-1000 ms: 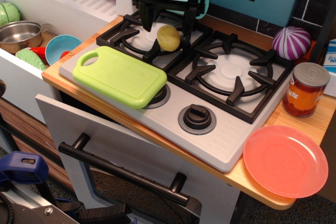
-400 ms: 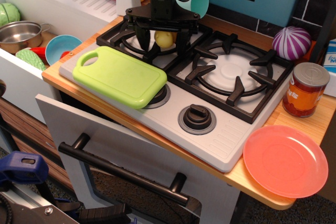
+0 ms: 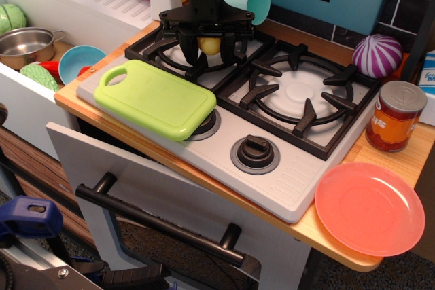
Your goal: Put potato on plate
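Observation:
The pale-yellow potato (image 3: 209,45) sits between the fingers of my black gripper (image 3: 209,51) over the back-left burner grate (image 3: 158,47) of the toy stove. The two fingers press in on the potato from left and right, so the gripper is shut on it. The potato's lower part is hidden by the grate and fingers, so I cannot tell whether it touches the grate. The salmon-pink plate (image 3: 369,208) lies empty on the wooden counter at the front right, far from the gripper.
A green cutting board (image 3: 156,98) lies front-left of the stove. A soup can (image 3: 395,116) and a striped purple onion (image 3: 377,55) stand right of the stove, behind the plate. A teal cup (image 3: 248,1) is behind the gripper. A sink with a blue bowl (image 3: 80,62) is to the left.
The gripper came down around the potato and its fingers closed in on it. The potato has shifted slightly left and up with the gripper.

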`<state>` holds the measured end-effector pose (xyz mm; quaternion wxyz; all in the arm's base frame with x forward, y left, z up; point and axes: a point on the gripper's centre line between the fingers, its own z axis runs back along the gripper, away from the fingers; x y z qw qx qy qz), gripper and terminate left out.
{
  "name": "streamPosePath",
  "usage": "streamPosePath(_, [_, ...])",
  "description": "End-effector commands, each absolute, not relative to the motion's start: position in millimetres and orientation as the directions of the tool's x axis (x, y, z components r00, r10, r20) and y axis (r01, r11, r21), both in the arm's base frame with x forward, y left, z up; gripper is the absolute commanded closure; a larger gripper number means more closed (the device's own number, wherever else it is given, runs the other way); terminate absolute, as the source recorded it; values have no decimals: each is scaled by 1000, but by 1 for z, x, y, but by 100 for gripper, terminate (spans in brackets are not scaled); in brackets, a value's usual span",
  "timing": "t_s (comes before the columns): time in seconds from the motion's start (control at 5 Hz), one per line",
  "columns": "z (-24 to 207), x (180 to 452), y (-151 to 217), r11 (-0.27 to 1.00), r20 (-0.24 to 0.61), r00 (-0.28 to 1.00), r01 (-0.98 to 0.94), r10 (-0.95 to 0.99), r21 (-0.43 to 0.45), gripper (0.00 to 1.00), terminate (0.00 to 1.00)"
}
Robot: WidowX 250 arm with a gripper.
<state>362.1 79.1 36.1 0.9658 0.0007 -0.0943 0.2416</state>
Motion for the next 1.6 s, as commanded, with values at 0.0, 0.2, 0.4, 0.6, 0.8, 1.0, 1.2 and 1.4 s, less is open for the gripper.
streamPosePath(0.0, [82, 364, 65, 881, 250, 855, -473, 455, 12, 100, 0])
streamPosePath(0.2, [109, 354, 54, 891, 275, 866, -450, 419, 59, 100, 0])
streamPosePath(0.4, [127, 337, 11, 914, 268, 897, -392, 353, 109, 100, 0])
streamPosePath(0.6, [120, 317, -38, 939, 243, 923, -329, 299, 96, 100, 0])
streamPosePath(0.8, [116, 297, -85, 993, 144, 982, -120, 118, 8, 100, 0])
streamPosePath(1.0, [101, 287, -127, 996, 105, 994, 9, 1, -92, 100, 0])
streamPosePath(1.2, [87, 284, -148, 992, 106, 993, 60, -49, -109, 100, 0])
streamPosePath(1.4, [75, 283, -150, 980, 104, 988, 128, -114, -150, 100, 0])
